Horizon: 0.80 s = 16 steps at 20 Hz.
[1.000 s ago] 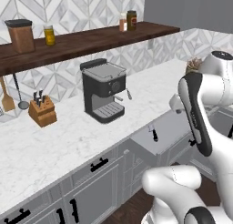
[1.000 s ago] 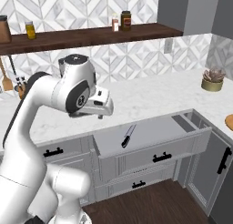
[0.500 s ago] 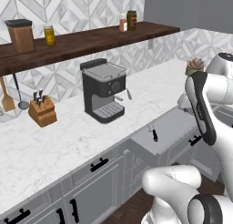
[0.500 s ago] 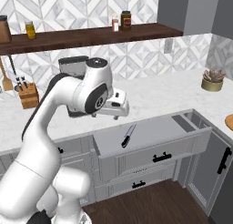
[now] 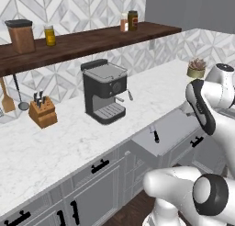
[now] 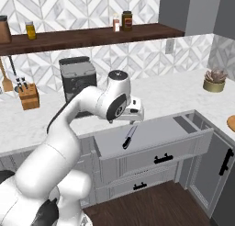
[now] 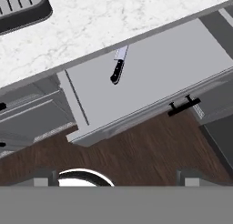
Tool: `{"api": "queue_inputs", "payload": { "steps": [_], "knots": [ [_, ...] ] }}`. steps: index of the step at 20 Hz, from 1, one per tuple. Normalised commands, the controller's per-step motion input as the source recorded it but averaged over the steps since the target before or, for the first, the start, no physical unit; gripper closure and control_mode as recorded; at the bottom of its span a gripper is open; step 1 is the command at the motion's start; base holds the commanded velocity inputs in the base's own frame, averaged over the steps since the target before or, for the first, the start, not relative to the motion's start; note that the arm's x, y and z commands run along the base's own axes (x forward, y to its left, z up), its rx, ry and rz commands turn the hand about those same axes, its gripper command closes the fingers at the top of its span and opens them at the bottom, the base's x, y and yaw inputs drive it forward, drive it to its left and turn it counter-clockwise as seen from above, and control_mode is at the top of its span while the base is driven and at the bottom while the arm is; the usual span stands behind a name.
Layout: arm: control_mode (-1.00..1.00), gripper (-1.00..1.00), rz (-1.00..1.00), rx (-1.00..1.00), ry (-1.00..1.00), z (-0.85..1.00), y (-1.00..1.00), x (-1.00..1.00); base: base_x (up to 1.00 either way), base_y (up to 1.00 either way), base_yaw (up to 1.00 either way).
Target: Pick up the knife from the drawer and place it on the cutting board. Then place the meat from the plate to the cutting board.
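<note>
One knife (image 7: 118, 69) below open hand (image 6: 136, 111)

One knife (image 7: 117, 71) in one open drawer (image 7: 154, 77), one coffee machine (image 5: 104, 90), one knife block (image 5: 42, 112), four jars on one shelf (image 5: 92, 40), one potted succulent (image 6: 214, 80), one hanging spatula (image 5: 6, 98).

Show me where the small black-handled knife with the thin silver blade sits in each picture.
Left base view: small black-handled knife, right of centre, in the open grey drawer.
Right base view, centre, below the wrist.
Hand view, upper middle.
Shared landmark: the black coffee machine.
</note>
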Motion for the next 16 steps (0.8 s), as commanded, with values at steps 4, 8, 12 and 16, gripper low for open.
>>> {"api": "queue_inputs", "payload": {
  "steps": [4,8,12,16],
  "knots": [
    [-1.00,-1.00,0.02,0.00,0.07,-0.50,-0.12,0.82,0.00,0.00,0.00],
    [-1.00,-1.00,0.07,-0.05,0.08,-0.44,0.00,0.61,0.00,0.00,0.00],
    [-1.00,-1.00,0.09,-0.01,0.08,-0.54,-0.02,0.44,0.00,0.00,0.00],
    [-1.00,-1.00,0.09,-0.03,0.04,-0.50,-0.04,0.17,0.00,0.00,0.00]
  ]
}}
